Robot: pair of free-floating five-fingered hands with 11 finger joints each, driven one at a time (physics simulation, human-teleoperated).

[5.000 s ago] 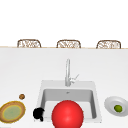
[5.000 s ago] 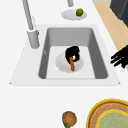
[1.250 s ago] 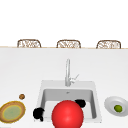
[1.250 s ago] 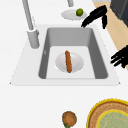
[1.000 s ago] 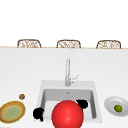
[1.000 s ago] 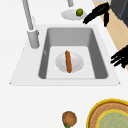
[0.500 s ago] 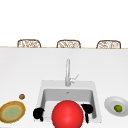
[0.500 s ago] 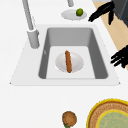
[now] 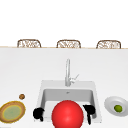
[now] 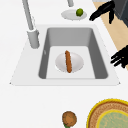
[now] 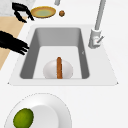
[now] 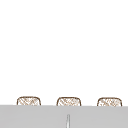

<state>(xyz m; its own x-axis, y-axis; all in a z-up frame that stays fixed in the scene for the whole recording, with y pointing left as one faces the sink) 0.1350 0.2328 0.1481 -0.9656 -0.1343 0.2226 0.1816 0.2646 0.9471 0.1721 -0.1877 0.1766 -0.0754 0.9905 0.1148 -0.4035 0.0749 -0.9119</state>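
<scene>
No readable writing or brand marks on anything.

Two black hands. Left hand (image 9: 38, 114) hangs at the sink's (image 9: 41, 86) front left corner, fingers loosely curled, holding nothing. Right hand (image 9: 89, 110) is at the front right corner; in the left side view (image 10: 103, 10) its fingers are stretched out straight, released, above the counter edge near the lime plate.

One sausage (image 10: 68, 61), slim, brown, smooth, lies along a round white plate (image 10: 76, 64) on the sink floor, well apart from both hands.

One sink, rectangular, grey, matte. One faucet (image 9: 67, 72), tall, metallic, curved.

One lime (image 9: 118, 108), green, round, on a second white plate (image 9: 110, 103). One woven-look yellow-rimmed dish (image 9: 12, 112). One small brown round fruit (image 9: 22, 96). One glossy red sphere (image 9: 67, 113). Three wicker chair backs (image 9: 68, 44).
</scene>
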